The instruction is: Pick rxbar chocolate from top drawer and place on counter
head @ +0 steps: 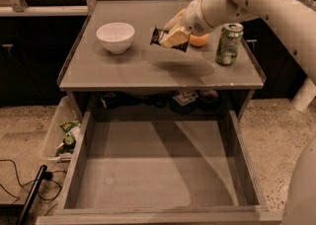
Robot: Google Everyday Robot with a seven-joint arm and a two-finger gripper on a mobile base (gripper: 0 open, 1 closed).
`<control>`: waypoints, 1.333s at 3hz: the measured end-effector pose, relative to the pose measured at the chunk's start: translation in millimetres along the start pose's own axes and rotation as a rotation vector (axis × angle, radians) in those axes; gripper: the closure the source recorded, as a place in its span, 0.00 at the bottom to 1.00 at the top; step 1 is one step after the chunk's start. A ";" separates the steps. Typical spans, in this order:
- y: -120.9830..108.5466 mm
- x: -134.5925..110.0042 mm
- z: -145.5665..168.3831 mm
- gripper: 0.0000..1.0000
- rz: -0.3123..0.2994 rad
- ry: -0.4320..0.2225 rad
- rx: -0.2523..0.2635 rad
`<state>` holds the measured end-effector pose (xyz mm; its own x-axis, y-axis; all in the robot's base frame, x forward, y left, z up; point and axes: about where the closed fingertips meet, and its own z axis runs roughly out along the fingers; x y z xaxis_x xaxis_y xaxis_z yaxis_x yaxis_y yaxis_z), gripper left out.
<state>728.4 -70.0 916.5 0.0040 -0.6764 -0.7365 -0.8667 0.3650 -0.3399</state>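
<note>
My gripper point(172, 37) hovers over the middle of the grey counter point(128, 71), shut on the rxbar chocolate point(166, 40), a black wrapper that sticks out on both sides of the pale fingers. The bar hangs a little above the countertop and casts a shadow on it. The top drawer point(158, 165) stands pulled out below the counter, its flat grey floor bare.
A white bowl point(115, 37) sits on the counter's left, a green can point(227, 44) on its right, an orange point(199, 40) behind the gripper. Clutter lies on the shelf under the counter. A white side bin point(61, 135) stands left of the drawer; a cable lies on the speckled floor.
</note>
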 end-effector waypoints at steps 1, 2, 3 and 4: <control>11.7 12.9 14.5 1.00 0.053 0.006 -0.060; 15.8 28.2 30.3 1.00 0.088 0.023 -0.110; 16.3 29.0 31.1 1.00 0.089 0.024 -0.113; 16.3 29.0 31.2 0.81 0.089 0.024 -0.113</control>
<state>729.9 -63.8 871.4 -0.0860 -0.6606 -0.7458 -0.9139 0.3503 -0.2050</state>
